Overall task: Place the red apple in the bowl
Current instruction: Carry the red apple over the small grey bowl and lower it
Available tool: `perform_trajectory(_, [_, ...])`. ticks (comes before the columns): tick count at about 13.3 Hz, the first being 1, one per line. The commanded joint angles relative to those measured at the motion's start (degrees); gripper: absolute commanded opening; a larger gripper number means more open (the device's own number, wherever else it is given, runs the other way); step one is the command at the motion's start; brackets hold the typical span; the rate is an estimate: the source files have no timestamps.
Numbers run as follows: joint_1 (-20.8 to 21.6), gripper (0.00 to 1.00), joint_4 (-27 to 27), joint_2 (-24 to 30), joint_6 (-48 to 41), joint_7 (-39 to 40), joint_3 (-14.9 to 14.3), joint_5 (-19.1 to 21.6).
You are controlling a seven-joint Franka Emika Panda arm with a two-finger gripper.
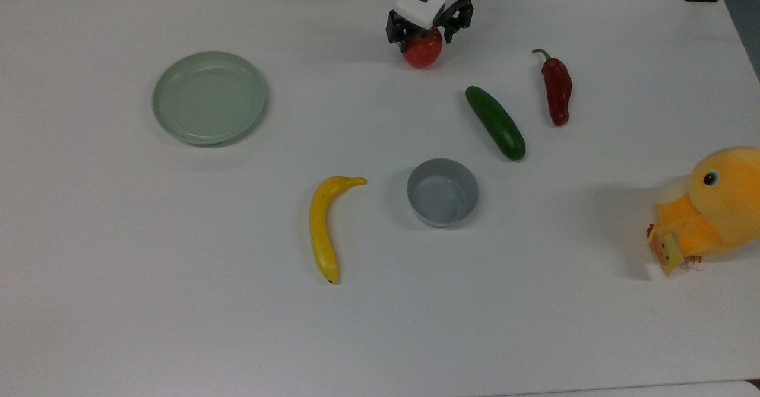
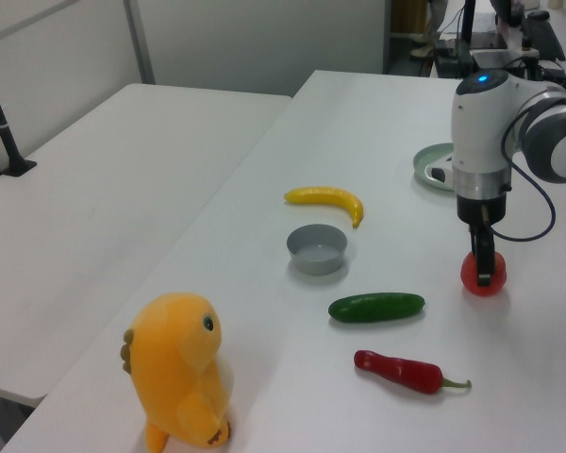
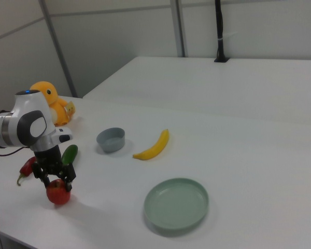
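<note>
Table [image 1: 178,302] first: a broad white top with the things scattered well apart. Next in size, the arm comes down from the far edge in the top view, and its gripper [image 1: 428,35] sits straight over the apple [image 1: 423,54], fingers spread wide and straddling it, one on each side of its upper half. In the right view the fingers [image 3: 68,175] flank the apple [image 3: 58,192] without clearly pressing it, so I judge the grasp not yet closed; the apple rests on the table.

What the coming move turns on is where the bowl [image 1: 443,192] lies from the apple. In the top view it is well below and slightly to the top view's right, with open table between. The cucumber [image 1: 495,122] lies off that path to the top view's right, slanting from upper left to lower right. In the left view the bowl [image 2: 317,248] is far to the left view's left of the apple [image 2: 483,275].

Being round, the apple has no long axis to line up; its stem is hidden under the gripper, so I can't say which way it points. The bowl stands upright, mouth open upward and empty.
</note>
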State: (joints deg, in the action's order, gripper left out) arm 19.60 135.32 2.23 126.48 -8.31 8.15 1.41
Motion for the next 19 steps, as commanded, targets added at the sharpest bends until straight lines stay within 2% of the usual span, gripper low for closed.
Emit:
perform_trajectory(1, [0.17, 0.24, 0.03, -0.39, 1.49, -0.31, 0.72, 0.34])
perform_trajectory(5, [-1.05, 0.24, -2.77, -0.47, 1.84, -0.39, 0.72, 0.34])
perform_trajectory(8, [-4.12, 0.24, -8.65, -1.61, 3.15, -0.57, 0.63, 0.61])
perform_trajectory(11, [-7.2, 0.26, -22.77, -12.91, 3.52, -8.54, 0.55, -0.18])
perform_trajectory(14, [-8.09, 0.27, -34.13, -20.22, 0.63, -14.45, 0.63, -0.09])
perform_trajectory(19, [-8.09, 0.27, -43.46, -26.48, -0.79, -14.63, 0.63, -0.45])
